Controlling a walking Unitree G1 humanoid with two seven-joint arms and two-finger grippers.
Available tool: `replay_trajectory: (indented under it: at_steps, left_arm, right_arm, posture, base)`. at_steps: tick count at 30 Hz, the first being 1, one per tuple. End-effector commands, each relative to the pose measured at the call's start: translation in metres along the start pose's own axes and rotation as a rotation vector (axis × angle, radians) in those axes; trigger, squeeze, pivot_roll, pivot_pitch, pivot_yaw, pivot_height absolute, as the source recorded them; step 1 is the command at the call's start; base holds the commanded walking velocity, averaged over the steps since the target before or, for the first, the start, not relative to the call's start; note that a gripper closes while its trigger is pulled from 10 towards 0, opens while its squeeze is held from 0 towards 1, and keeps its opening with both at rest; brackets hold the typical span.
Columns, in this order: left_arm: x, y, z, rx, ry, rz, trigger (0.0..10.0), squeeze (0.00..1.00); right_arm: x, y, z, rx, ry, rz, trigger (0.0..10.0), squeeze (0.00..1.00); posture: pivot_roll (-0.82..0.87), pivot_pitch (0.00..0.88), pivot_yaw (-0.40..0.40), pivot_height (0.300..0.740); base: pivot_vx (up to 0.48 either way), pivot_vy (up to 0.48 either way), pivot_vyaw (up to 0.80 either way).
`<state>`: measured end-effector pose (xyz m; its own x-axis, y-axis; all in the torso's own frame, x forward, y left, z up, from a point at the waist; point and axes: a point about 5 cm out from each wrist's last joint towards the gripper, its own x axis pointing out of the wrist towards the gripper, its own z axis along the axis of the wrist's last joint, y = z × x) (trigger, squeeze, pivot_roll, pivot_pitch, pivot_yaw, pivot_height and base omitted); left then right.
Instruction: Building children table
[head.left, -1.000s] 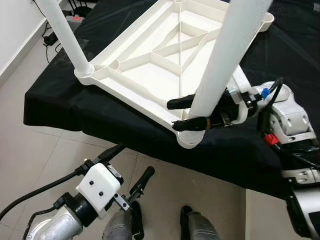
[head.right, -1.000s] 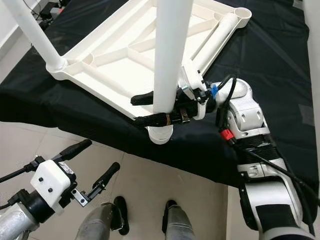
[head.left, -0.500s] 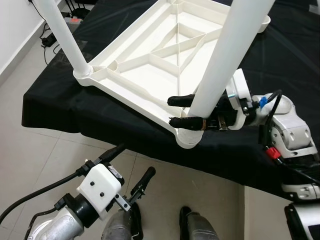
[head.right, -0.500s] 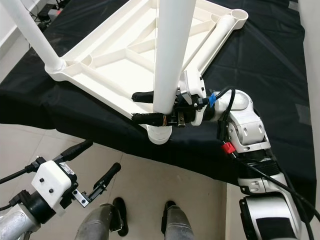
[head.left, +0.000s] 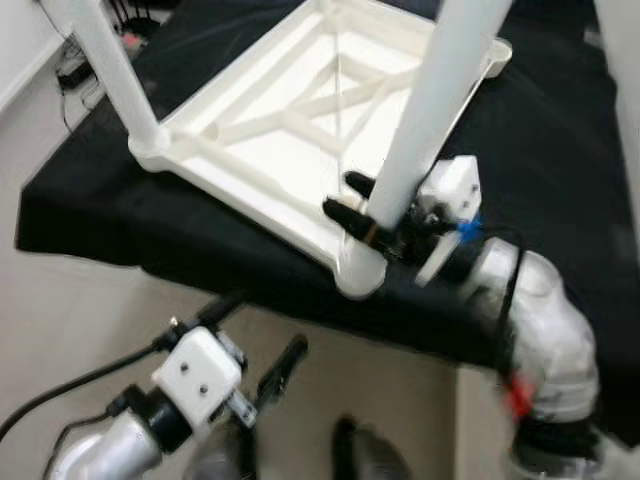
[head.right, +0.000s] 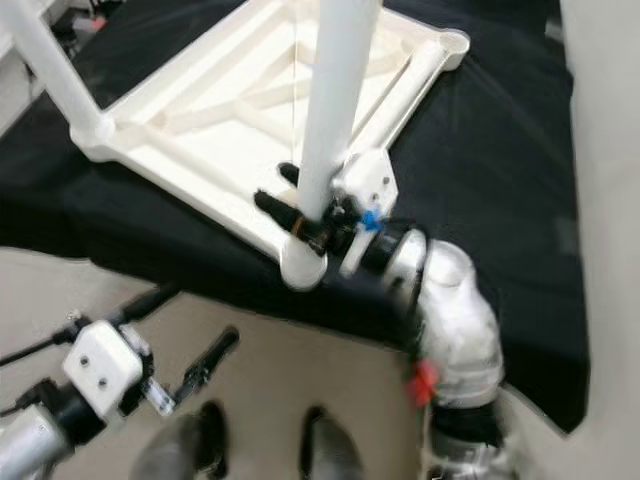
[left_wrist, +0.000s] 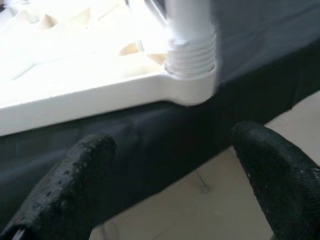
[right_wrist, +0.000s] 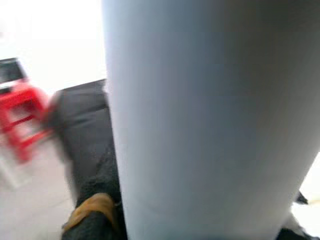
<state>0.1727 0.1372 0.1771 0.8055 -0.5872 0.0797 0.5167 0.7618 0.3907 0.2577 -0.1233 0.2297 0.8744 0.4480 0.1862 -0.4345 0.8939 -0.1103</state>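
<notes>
While its two black fingers are clamping either side of a white table leg (head.left: 425, 110), the right gripper (head.left: 362, 205) is gripping that leg low down, just above where it is screwing into the near corner socket (head.left: 360, 272) of the upturned white tabletop (head.left: 280, 130). That socket is jutting right at the front edge of a surface draped in black cloth (head.left: 560, 170), with pale tiled floor (head.left: 70, 310) dropping away below it. A second leg (head.left: 105, 70) is standing upright in the far left corner, and a third leg (head.right: 405, 85) is lying flat along the tabletop's right rim. Black cloth is lying bare to the right of the tabletop. Lower down, over the floor, the left gripper (head.left: 258, 345) is hanging apart from the table with its fingers (left_wrist: 87, 165) spread wide and holding nothing. Both head views are blurred.
</notes>
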Motion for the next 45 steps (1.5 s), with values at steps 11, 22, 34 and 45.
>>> replay_trajectory:
  at_steps: [11,22,34,45]
  left_arm:
    - [0.027,0.046,-0.003,0.122,-0.056,0.122,10.0,0.0]
    - [0.059,0.1,0.064,0.187,-0.322,0.214,10.0,0.0]
    - [0.11,0.098,0.134,-0.271,-0.606,-0.196,10.0,0.0]
    - [0.141,0.101,0.158,-0.376,-0.595,-0.399,10.0,0.0]
  right_arm:
    - [0.007,-0.001,-0.041,0.019,0.136,-0.209,10.0,0.0]
    - [0.013,0.013,-0.042,0.0,0.11,-0.267,10.0,0.0]
    - [0.017,0.022,-0.046,-0.018,0.092,-0.229,10.0,0.0]
    - [0.02,0.027,-0.044,-0.014,0.073,-0.208,10.0,0.0]
  posture:
    - [-0.03,0.126,-0.021,0.74]
    - [-0.02,0.1,0.019,0.74]
    - [-0.03,0.103,0.019,0.74]
    - [-0.03,0.112,0.022,0.74]
  base:
    - [0.0,0.0,0.0]
    - [0.0,0.0,0.0]
    - [0.0,0.0,0.0]
    - [0.0,0.0,0.0]
